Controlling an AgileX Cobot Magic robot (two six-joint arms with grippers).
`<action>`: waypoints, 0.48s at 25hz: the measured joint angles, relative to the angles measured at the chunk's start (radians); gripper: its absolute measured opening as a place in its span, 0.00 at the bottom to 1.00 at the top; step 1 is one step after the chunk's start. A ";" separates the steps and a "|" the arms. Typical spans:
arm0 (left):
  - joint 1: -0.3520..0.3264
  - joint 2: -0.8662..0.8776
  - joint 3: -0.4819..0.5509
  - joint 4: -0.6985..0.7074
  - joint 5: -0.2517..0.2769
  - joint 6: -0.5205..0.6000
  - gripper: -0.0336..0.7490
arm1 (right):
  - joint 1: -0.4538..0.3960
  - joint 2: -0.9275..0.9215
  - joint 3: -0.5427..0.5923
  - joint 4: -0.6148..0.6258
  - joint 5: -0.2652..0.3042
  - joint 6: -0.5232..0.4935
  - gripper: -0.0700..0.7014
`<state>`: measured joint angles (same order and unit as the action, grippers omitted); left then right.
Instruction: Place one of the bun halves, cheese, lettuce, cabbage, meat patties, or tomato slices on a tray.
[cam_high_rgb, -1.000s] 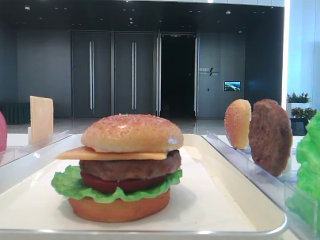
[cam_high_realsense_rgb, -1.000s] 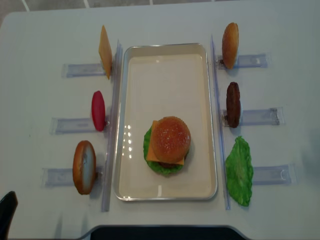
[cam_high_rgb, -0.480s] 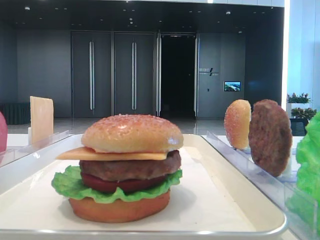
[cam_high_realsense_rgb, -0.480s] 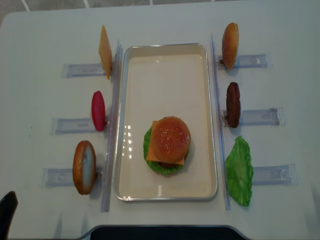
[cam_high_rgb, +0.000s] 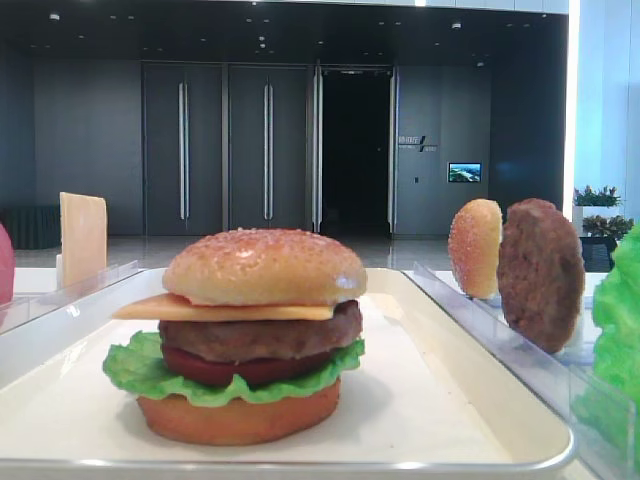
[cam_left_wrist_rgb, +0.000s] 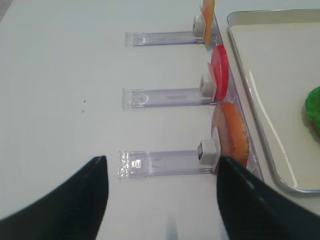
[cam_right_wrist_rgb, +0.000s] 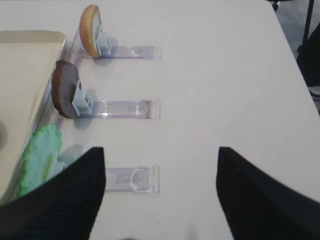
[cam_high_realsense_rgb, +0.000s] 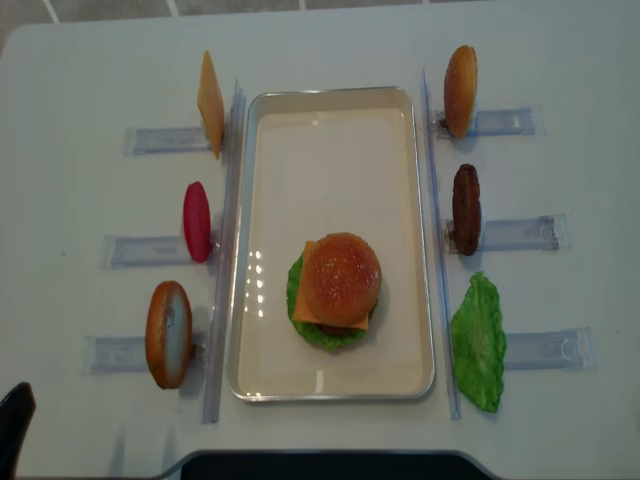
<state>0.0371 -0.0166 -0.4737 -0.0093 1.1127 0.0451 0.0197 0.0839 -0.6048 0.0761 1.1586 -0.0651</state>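
On the white tray (cam_high_realsense_rgb: 330, 96) stands a stacked burger. Its sesame bun top (cam_high_realsense_rgb: 341, 277) (cam_high_rgb: 265, 265) lies over cheese (cam_high_rgb: 215, 309), a meat patty (cam_high_rgb: 262, 336), a tomato slice (cam_high_rgb: 245, 371), lettuce (cam_high_rgb: 135, 368) and a flat bun bottom (cam_high_rgb: 240, 419). My right gripper (cam_right_wrist_rgb: 160, 197) hangs open over the table right of the tray, nothing between its fingers. My left gripper (cam_left_wrist_rgb: 161, 200) is open too, left of the tray, beside a racked bun (cam_left_wrist_rgb: 232, 135). Neither touches any food.
Clear racks flank the tray. The left ones hold a cheese slice (cam_high_realsense_rgb: 210, 103), a tomato slice (cam_high_realsense_rgb: 196, 221) and a bun (cam_high_realsense_rgb: 168, 333). The right ones hold a bun (cam_high_realsense_rgb: 460, 90), a patty (cam_high_realsense_rgb: 466, 208) and a lettuce leaf (cam_high_realsense_rgb: 478, 342). The table's near edge runs just below.
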 joint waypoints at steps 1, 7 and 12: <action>0.000 0.000 0.000 0.000 0.000 0.000 0.70 | 0.000 -0.021 0.002 -0.002 -0.002 0.000 0.72; 0.000 0.000 0.000 0.000 0.000 0.000 0.70 | 0.000 -0.091 0.052 -0.004 -0.011 0.001 0.72; 0.000 0.000 0.000 0.000 0.000 0.000 0.70 | 0.000 -0.091 0.103 -0.004 -0.005 0.001 0.72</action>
<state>0.0371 -0.0166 -0.4737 -0.0093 1.1127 0.0451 0.0197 -0.0074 -0.5016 0.0720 1.1536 -0.0642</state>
